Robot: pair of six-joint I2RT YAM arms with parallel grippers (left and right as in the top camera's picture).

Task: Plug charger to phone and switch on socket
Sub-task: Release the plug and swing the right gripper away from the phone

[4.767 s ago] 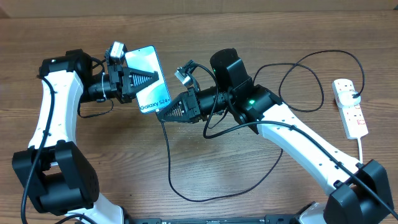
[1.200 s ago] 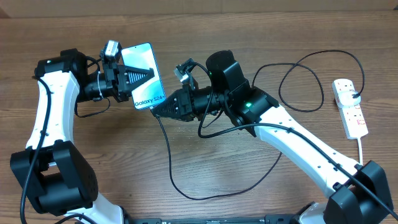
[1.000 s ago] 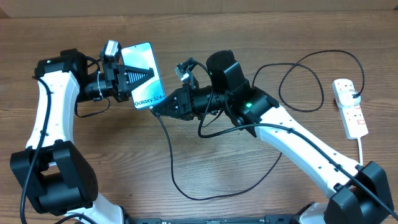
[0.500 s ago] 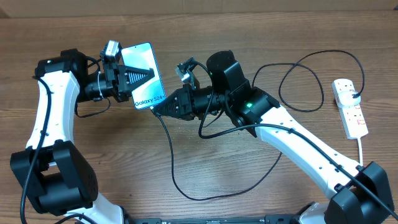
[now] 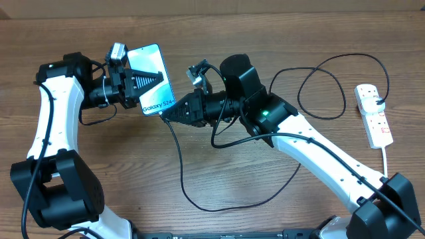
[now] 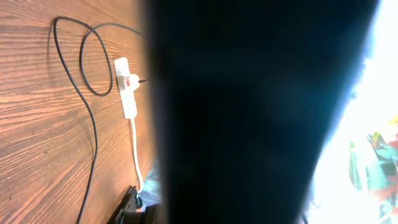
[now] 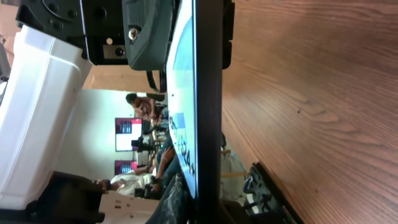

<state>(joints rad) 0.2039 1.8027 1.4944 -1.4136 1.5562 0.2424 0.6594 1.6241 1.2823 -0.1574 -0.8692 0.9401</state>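
Currently upper left of frame: phone (image 5: 154,79) — rigid, slick, fragile — clamped by left gripper (image 5: 162,79). Right gripper (image 5: 166,115) clenched on limp, light charger (image 5: 181,172) — best held close behind its tip.

Wooden table (image 5: 133,182) under looping black charger (image 5: 182,179) and white socket (image 5: 375,119)

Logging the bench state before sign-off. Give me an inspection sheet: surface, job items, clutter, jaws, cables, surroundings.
Surface: wooden table, no spills seen.
Job's things: phone held up, screen toward the overhead camera; socket at the right edge; charger looping across the middle.
Clutter: nothing seen.
Grippers: left gripper jaws shut on phone; right gripper jaws shut on charger tip at the phone's lower edge.
Cables: charger runs to socket; white cord leaves socket frontward.
Surroundings: people beyond the table, blurred.
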